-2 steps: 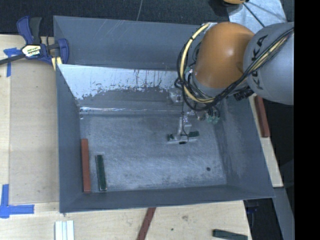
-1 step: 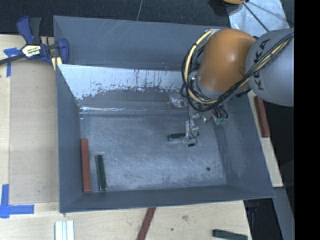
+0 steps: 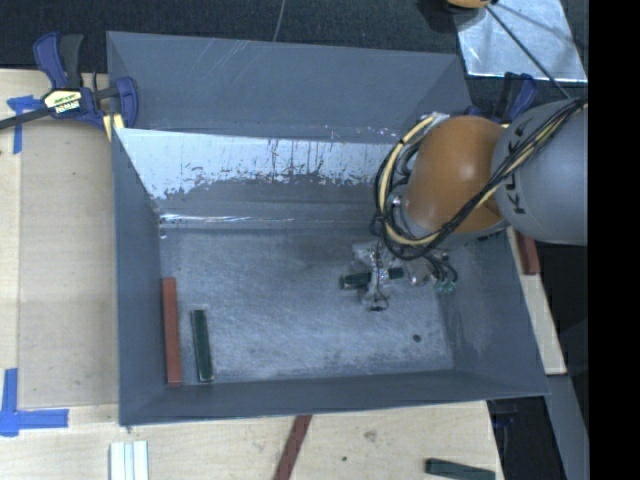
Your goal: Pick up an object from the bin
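Note:
My gripper [image 3: 376, 290] hangs over the right middle of the bin floor, below the orange wrist cover. Its small metal fingers point down close to the floor, with a dark bit beside them that I cannot make out. A long reddish-brown bar [image 3: 171, 331] lies along the left wall of the bin. Right beside it lies a shorter dark green bar [image 3: 202, 345]. Both bars are far to the left of the gripper.
The arm and its yellow and black cables reach in over the bin's right rim. The sloping walls close in on all sides of the grey, scuffed floor.

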